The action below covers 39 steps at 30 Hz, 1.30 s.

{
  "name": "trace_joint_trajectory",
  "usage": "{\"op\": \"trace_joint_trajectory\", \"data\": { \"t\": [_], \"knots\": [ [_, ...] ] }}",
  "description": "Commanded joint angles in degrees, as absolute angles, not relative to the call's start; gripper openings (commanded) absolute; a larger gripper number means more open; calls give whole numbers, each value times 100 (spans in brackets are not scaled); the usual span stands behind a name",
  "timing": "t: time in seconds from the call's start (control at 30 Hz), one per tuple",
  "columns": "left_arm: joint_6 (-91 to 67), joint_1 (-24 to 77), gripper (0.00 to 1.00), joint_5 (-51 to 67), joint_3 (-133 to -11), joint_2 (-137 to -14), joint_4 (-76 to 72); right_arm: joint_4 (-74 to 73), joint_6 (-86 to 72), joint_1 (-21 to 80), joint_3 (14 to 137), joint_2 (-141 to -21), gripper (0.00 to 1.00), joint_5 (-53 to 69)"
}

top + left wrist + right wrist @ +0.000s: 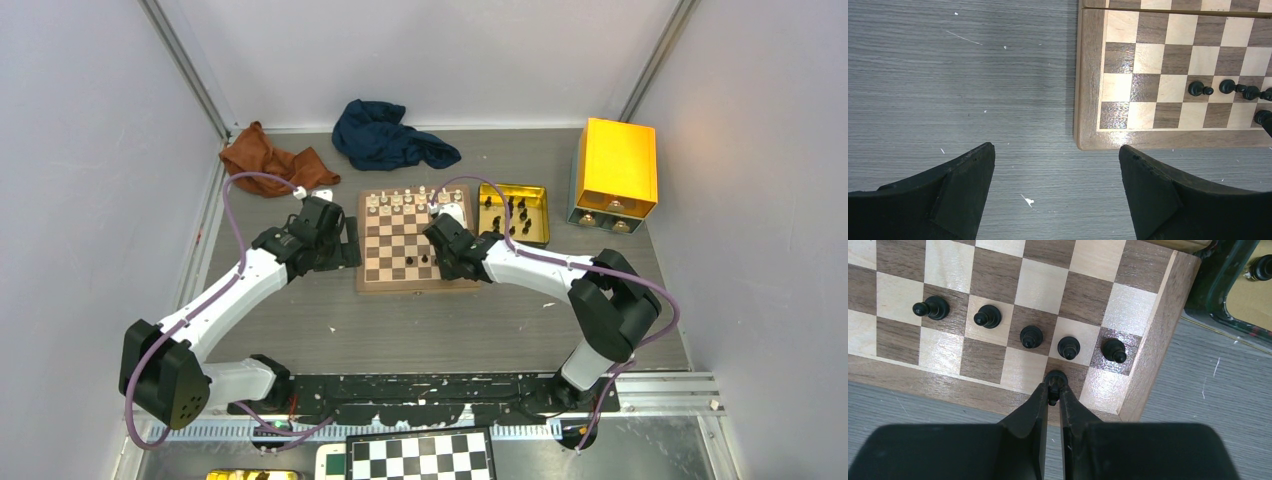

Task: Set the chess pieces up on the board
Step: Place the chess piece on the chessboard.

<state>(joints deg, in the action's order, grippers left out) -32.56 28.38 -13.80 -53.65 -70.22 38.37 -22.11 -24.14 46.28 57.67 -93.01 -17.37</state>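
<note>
The wooden chessboard (390, 245) lies mid-table; its near right corner shows in the right wrist view (1153, 340). My right gripper (1053, 389) is shut on a tiny black chess piece (1054, 380) over a dark square of the near row, second from the right edge. Several black pawns (1031, 336) stand in the row behind it. My left gripper (1057, 165) is open and empty over the grey table just off the board's near left corner (1088, 135). Cream pieces (400, 200) line the far rows. More black pieces (515, 212) wait in the gold tin.
The gold tin tray (541, 228) lies right of the board, with a yellow box (615, 165) beyond it. A brown cloth (270, 158) and a blue cloth (385, 135) lie at the back. A black-and-white checkered board (420, 458) sits at the near edge.
</note>
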Motion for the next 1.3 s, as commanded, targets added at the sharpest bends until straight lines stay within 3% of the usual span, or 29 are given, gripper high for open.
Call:
{"op": "trace_joint_trajectory", "data": {
  "t": [0.0, 0.83, 1.27],
  "knots": [
    [-3230, 2804, 94, -1367, -5361, -6891, 3658, -2263, -2467, 4649, 5955, -9221, 5, -1912],
    [-3257, 2804, 94, -1345, -5343, -6865, 3666, -2395, -2628, 4647, 5845, -9050, 6, -1916],
    [-3260, 2804, 94, -1336, -5343, -6866, 3665, -2460, -2604, 4649, 5926, -9069, 33, -1919]
  ]
}}
